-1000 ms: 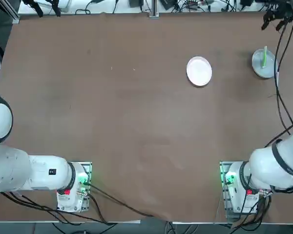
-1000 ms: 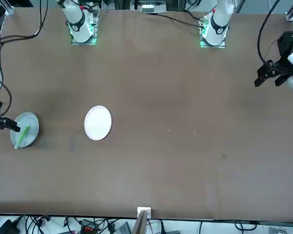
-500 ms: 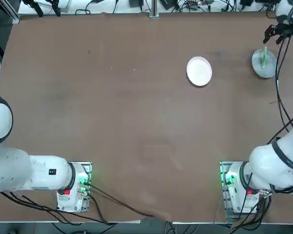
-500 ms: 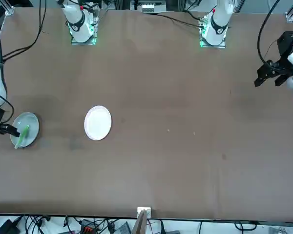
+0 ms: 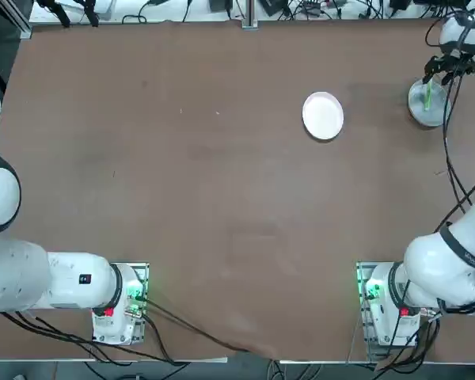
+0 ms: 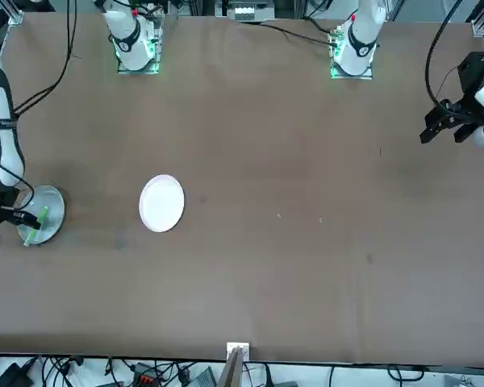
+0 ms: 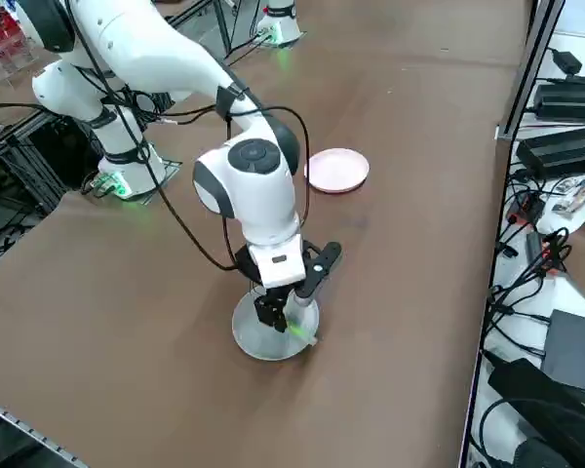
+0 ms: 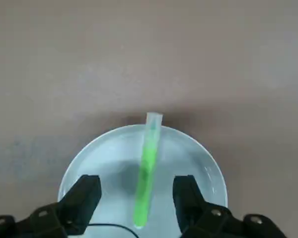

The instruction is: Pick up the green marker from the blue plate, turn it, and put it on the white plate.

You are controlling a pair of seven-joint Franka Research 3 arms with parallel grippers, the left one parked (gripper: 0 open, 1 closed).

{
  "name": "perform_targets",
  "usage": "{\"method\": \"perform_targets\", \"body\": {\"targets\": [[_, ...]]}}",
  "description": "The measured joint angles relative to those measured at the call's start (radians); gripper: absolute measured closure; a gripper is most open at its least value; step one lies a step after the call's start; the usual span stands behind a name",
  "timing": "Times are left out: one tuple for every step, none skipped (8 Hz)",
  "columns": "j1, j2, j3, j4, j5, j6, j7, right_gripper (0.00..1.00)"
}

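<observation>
The green marker (image 8: 146, 168) lies on the blue plate (image 8: 89, 158), one end sticking out over the rim. My right gripper (image 8: 136, 191) hangs low over the plate, open, with one finger (image 8: 84, 194) on each side of the marker and not touching it. From overhead the gripper (image 5: 441, 70) covers the far edge of the blue plate (image 5: 426, 107) at the table's far right, with the marker (image 5: 428, 96) showing below it. The white plate (image 5: 323, 115) sits to the left of the blue one. In the right side view the gripper (image 7: 285, 310) stands over the blue plate (image 7: 258, 336).
The table's right edge runs close beside the blue plate (image 6: 47, 211), with cables and power bricks (image 7: 565, 146) beyond it. The arm's own black cable (image 5: 451, 150) trails down past the plate. The white plate (image 6: 161, 203) lies alone on the brown tabletop.
My right gripper has come a short way to over the blue plate and dropped down around the marker. The marker and both plates have not moved.
</observation>
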Motion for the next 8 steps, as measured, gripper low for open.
{"method": "perform_targets", "body": {"targets": [[-0.003, 0.014, 0.0, 0.0, 0.0, 0.019, 0.0, 0.19], [-0.007, 0.026, 0.0, 0.0, 0.0, 0.029, 0.0, 0.23], [-0.01, 0.036, 0.0, 0.0, 0.0, 0.035, 0.0, 0.27], [-0.012, 0.045, 0.0, 0.0, 0.0, 0.042, 0.0, 0.33], [-0.014, 0.054, 0.0, 0.0, 0.0, 0.054, 0.0, 0.35], [-0.014, 0.062, 0.0, 0.0, 0.0, 0.063, 0.0, 0.37], [-0.014, 0.069, 0.0, 0.0, 0.0, 0.07, 0.0, 0.4], [-0.014, 0.073, 0.0, 0.0, 0.0, 0.073, 0.0, 0.43]]}}
